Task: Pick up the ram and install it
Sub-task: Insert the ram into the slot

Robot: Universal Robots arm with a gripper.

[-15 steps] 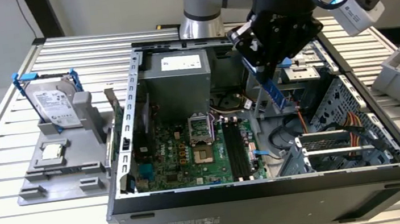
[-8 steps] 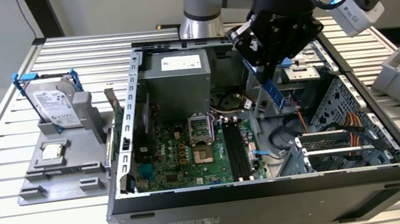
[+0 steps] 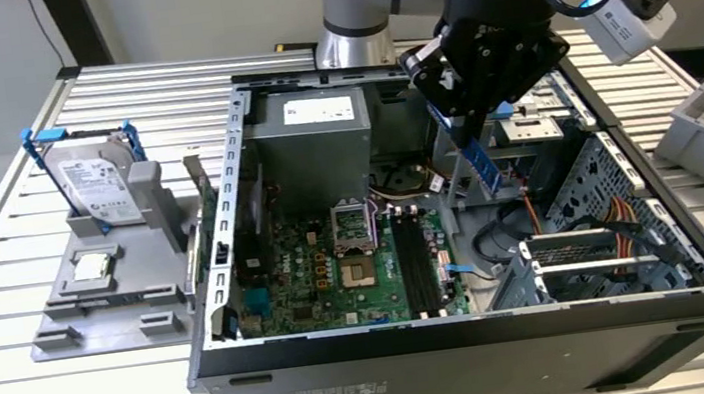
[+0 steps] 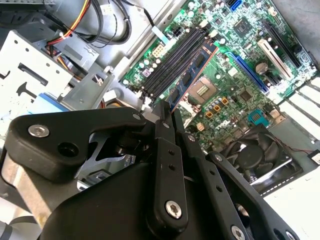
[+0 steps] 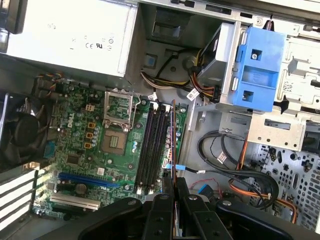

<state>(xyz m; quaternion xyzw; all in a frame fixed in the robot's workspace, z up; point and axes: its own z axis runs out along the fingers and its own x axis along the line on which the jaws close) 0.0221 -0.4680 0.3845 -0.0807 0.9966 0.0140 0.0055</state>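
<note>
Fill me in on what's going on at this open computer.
A robot arm's tool is shut on the ram, a thin blue stick, and holds it above the open computer case. In both wrist views the stick hangs over the motherboard, roughly in line with the long black memory slots, and is not seated in any of them. A hard drive in a blue frame stands on a grey fixture at the exterior view's left.

Matt black fingers (image 4: pixel 165 150) grip the glossy blue ram (image 4: pixel 192 75).
</note>
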